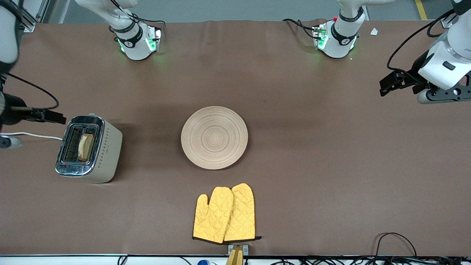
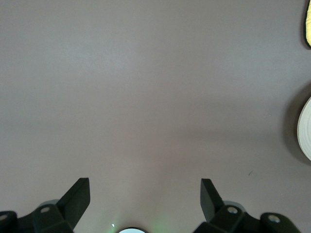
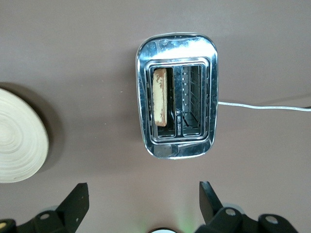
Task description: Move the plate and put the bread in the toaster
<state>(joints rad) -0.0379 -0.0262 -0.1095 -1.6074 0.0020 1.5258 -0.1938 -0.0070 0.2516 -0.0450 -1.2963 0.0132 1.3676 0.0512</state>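
Bread [image 1: 85, 147] sits upright in the toaster [image 1: 88, 149] slot nearer the plate [image 1: 214, 137]; the other slot is empty. Toaster stands at the right arm's end of the table, plate mid-table and bare. Mitts [image 1: 225, 214] lie nearer the camera than the plate.

Right gripper [image 3: 142, 196] hovers by the toaster, fingers wide, empty. Left gripper [image 2: 145, 191] hangs over bare table at its own end, also wide, empty.

Both steps look done. Bread is likely light, soft and crumbly: pinch gently across the faces. Plate is stiff and flat: grip at the rim.
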